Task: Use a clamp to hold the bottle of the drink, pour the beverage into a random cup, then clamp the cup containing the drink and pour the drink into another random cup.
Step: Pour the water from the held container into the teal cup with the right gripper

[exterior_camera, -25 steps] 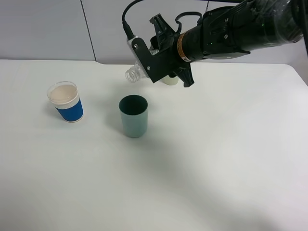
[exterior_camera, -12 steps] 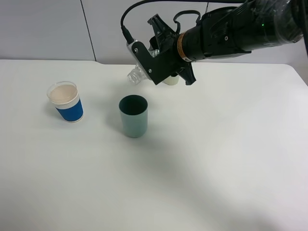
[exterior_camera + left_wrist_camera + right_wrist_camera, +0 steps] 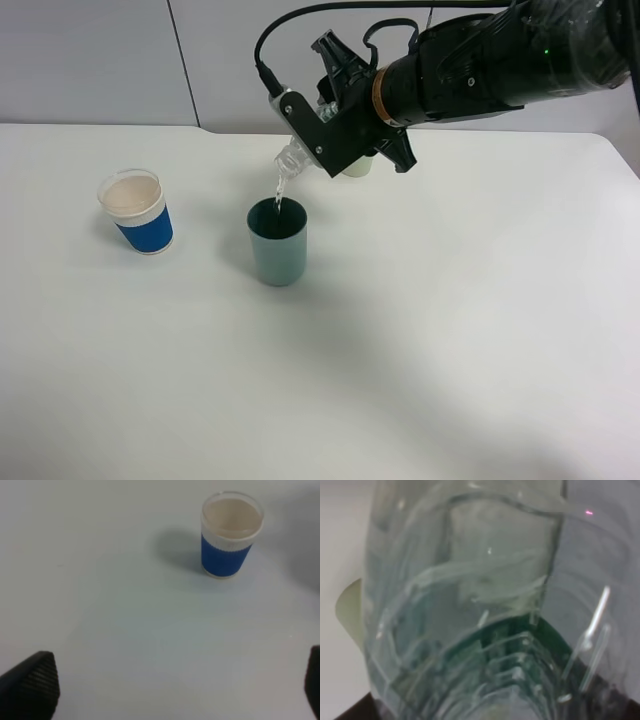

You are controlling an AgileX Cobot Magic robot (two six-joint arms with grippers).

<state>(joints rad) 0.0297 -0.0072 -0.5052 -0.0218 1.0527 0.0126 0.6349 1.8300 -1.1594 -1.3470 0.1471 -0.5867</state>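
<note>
Pour status, high view: right pincer is clamped on the clear bottle, held in the air above the table. Compared with half a second ago the bottle is tipped further, neck now pointing down. A thin stream now runs from the mouth into the green cup; none was visible before. So the first pour looks to have just begun, with the mouth lined up over the cup's far rim. Fill level inside the green cup can't be read. Blue cup stands upright, well apart on the left side, untouched. Pale object sits behind the pincer, mostly hidden, can't identify.

Left wrist view: left pincer is spread wide and empty, only two dark fingertips showing at the frame corners. It hangs over bare table, facing the blue cup. That cup has a pale interior; can't tell if anything is in it.

Right wrist view: the bottle fills the frame, ribbed clear plastic. Dark green of the green cup shows through it. The pincer's own fingers aren't visible here.

Writing: nothing readable. Bottle shows no label. Blue cup has a plain blue sleeve below a white band. The orange band on the right arm carries marks too small to read.
</note>
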